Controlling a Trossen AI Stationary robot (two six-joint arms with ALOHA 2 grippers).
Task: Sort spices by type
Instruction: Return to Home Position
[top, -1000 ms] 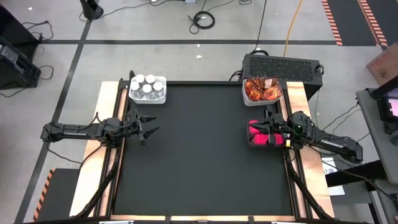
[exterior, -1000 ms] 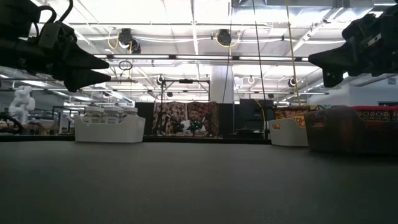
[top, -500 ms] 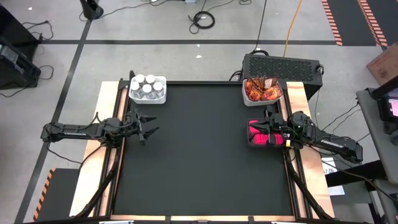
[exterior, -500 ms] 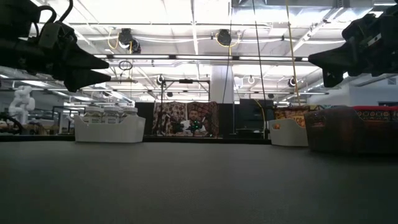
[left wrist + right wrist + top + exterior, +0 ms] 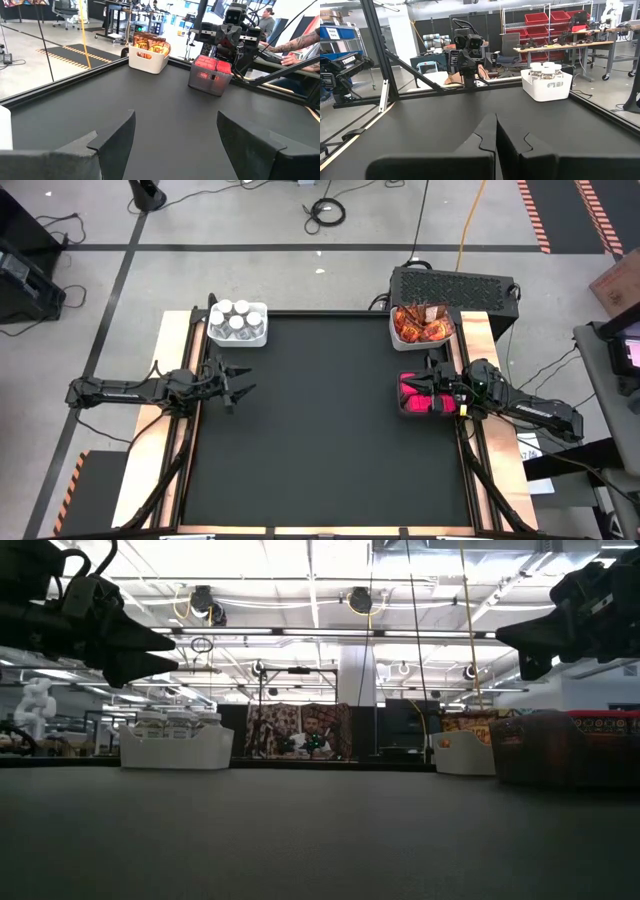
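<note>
High view: we log the left gripper (image 5: 240,388) near the table's (image 5: 320,450) left edge, raised off the surface, pointing toward the middle. In the left wrist view its fingers (image 5: 117,137) are spread wide with nothing between them. The right gripper (image 5: 437,394) sits at the right edge, over the dark bin (image 5: 404,408). In the right wrist view its fingers (image 5: 485,137) are pressed together and hold nothing. In the low view both grippers hang well above the table, the left gripper (image 5: 150,645) at the upper left and the right gripper (image 5: 515,637) at the upper right. Moving outward, we note the pink boxes (image 5: 412,390) packed inside the dark bin, directly under the right gripper. The left wrist view shows them filling the bin to its rim. Just beyond it, at the far right corner, the sachets (image 5: 420,326) lie heaped in a white bin (image 5: 394,336). At the far left corner, well apart from the left gripper, the jars (image 5: 237,317) stand upright, white caps up, in a second white bin (image 5: 263,332). We count roughly six caps. We see no spice lying loose on the table in any view. The left wrist view also catches a person's forearm (image 5: 300,44) resting on a bench beyond the right arm, clear of the table.
</note>
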